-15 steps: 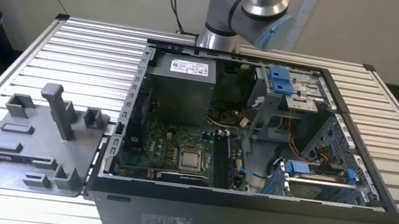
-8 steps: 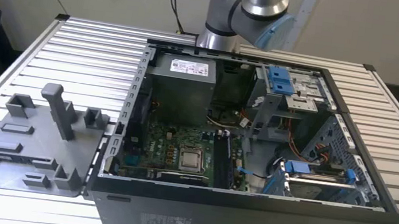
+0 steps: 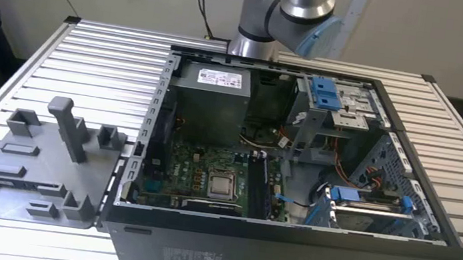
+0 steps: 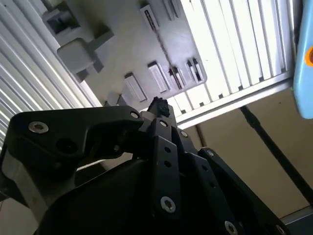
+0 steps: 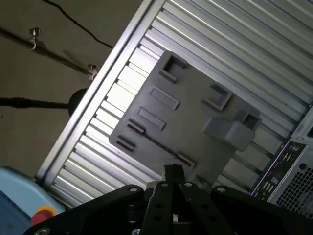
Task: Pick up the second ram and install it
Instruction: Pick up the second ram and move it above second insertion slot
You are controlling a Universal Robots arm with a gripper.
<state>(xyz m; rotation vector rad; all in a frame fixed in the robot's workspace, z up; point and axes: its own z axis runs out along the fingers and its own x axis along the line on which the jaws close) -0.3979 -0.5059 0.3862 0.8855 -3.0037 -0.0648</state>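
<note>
In both wrist views my gripper (image 5: 172,171) (image 4: 159,105) hangs high above the grey fixture plate (image 5: 195,122) (image 4: 122,44) on the slatted table. Its black fingers are pressed together with nothing visible between them. A thin memory stick stands in one pair of the plate's narrow slots (image 5: 164,98); the others look empty. In the exterior view, dark memory sticks (image 3: 259,189) stand in the board's slots, just to the exterior view's right of the square silver chip (image 3: 221,185) inside the open computer case (image 3: 289,235). The stick on the plate is the second ram. The arm's grey and blue joint (image 3: 287,13) sits behind the case.
The grey fixture plate (image 3: 38,168) with its upright posts lies to the exterior view's left of the case. A power supply (image 3: 209,97) and blue-tabbed drive cages (image 3: 330,96) crowd the case. Slatted table (image 3: 98,58) surrounds it. Floor, cables and a stand lie beyond the table's edge (image 5: 88,103).
</note>
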